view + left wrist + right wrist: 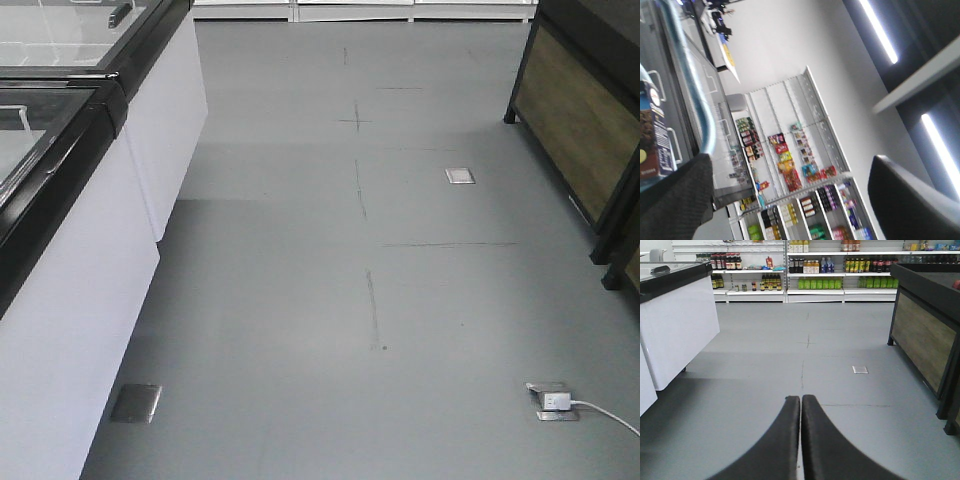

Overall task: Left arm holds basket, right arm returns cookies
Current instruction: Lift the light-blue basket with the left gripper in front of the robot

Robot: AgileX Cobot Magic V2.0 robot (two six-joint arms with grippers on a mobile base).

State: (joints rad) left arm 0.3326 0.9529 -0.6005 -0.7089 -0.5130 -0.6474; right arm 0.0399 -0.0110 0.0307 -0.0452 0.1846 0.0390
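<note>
In the left wrist view the basket shows only as a light blue handle (694, 87), curving down to the left finger (675, 200) of my left gripper (792, 165). That gripper's jaws stand far apart, with nothing between them. The cookies (651, 132), a dark blue box with a chocolate cookie picture, stand at the view's left edge beside the handle. My right gripper (801, 399) is shut on nothing and points down the grey aisle floor. Neither arm appears in the front view.
White chest freezers with black-framed glass lids (80, 250) line the left of the aisle. A dark wood-panelled counter (580, 110) stands on the right. A floor socket with a white plug and cable (552, 400) lies near right. Stocked shelves (815, 270) close the far end.
</note>
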